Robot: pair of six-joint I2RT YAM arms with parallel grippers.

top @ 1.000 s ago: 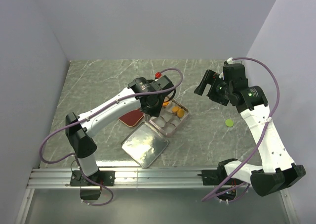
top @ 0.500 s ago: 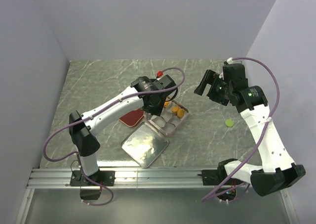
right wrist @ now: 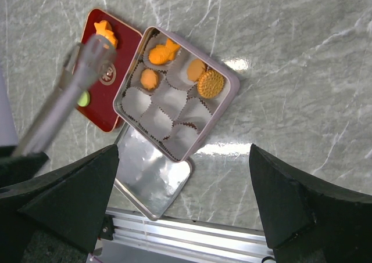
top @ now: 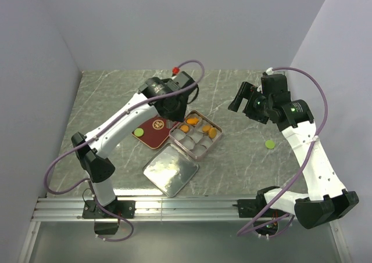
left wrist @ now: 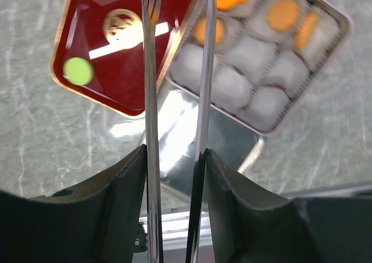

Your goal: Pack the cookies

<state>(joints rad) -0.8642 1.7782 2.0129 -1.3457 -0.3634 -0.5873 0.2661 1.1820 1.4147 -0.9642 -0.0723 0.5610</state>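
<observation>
An open pink tin (top: 216, 140) with paper cups holds several orange cookies (right wrist: 163, 53), also seen in the left wrist view (left wrist: 283, 14). A red tray (top: 154, 132) left of it carries a green cookie (top: 138, 132) and an orange cookie (right wrist: 104, 32). Another green cookie (top: 269, 144) lies on the table at the right. My left gripper (top: 172, 105) is partly open, holding spread metal tweezers (left wrist: 150, 100). Their tips (right wrist: 96, 45) hang over the tray's far end beside the orange cookie. My right gripper (top: 238, 97) is wide open and empty, high above the tin's right side.
The tin's metal lid (top: 170, 169) lies flat in front of the tin, close to the aluminium rail (top: 186, 205) at the near edge. Grey walls close in the marble table on three sides.
My left arm has risen and drawn back slightly with the tweezers, uncovering the tray and its green cookie. The right arm has not moved.
</observation>
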